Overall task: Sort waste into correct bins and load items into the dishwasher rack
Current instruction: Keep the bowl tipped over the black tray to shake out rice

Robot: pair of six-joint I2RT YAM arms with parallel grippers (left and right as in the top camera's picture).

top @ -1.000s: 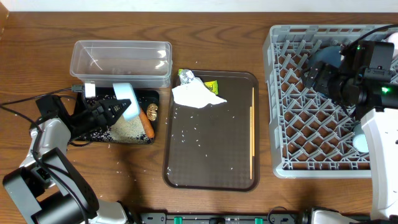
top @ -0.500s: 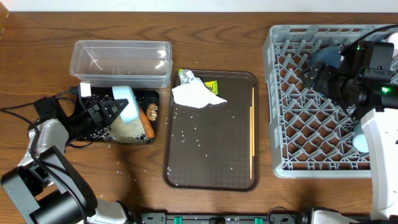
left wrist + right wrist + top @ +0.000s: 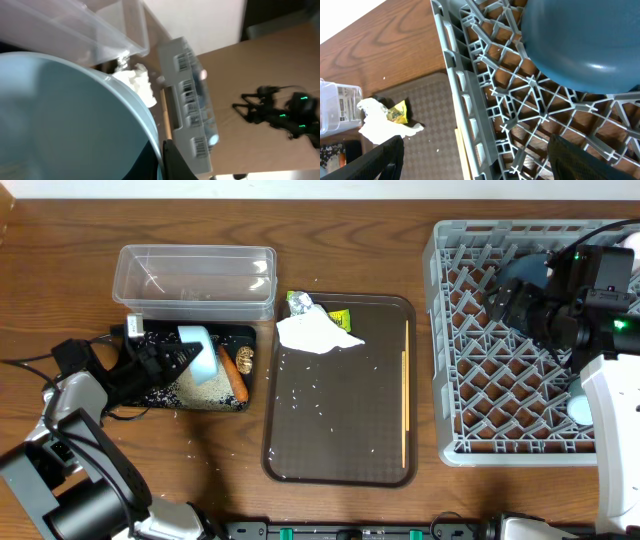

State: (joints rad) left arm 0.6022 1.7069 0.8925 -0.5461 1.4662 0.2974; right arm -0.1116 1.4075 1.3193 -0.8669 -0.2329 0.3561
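Over the black tray (image 3: 240, 333), left gripper (image 3: 186, 356) clamped on a pale blue bowl (image 3: 203, 350), held above rice (image 3: 205, 386) and carrot (image 3: 235, 376). Above the rack (image 3: 470, 412), right gripper (image 3: 505, 302) with jaws wide apart, holding nothing; dark blue dish (image 3: 590, 45) rests in the rack beneath it

A brown wood-grain table (image 3: 60, 220) with a white strip (image 3: 300, 187) beyond its far edge.
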